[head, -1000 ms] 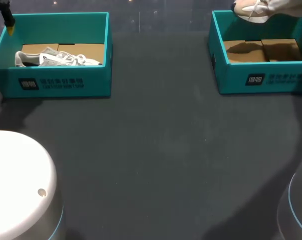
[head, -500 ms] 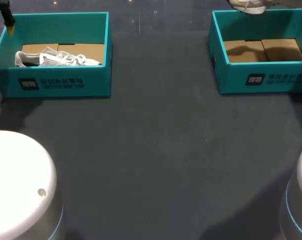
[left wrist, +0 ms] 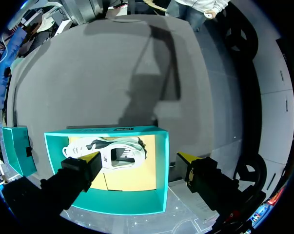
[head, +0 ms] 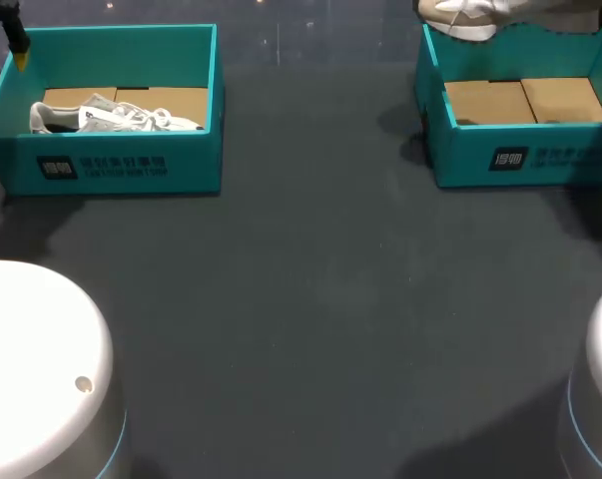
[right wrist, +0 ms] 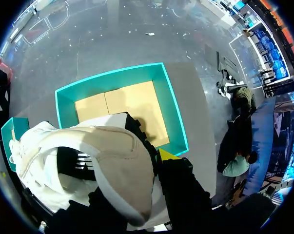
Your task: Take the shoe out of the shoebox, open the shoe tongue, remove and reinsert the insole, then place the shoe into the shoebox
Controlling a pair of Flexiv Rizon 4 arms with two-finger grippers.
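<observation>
Hanging in mid-air over the far left corner of the right shoebox (head: 520, 160), the shoe (right wrist: 103, 161) is pinched by the right gripper (right wrist: 154, 148). Up close from the right wrist it's seen as a cream-white trainer with a tan suede-looking panel, white laces and a dark opening, and the box's brown cardboard floor is seen beneath it. Hard-to-see stuff: only one yellow fingertip (right wrist: 167, 155) can be made out, pressed against the shoe's side, while the other finger is hidden behind the shoe. In the head view the shoe is clipped at the far edge, so just part of the sole and laces is shown. The left gripper (left wrist: 139, 158) is held spread wide, well above the left shoebox (left wrist: 162, 175). Counted up: two teal shoeboxes, one set at each far corner of the dark table (head: 310, 299), and two shoes, meaning the held one plus a second white shoe (left wrist: 120, 148) laid on its side in the left box.
</observation>
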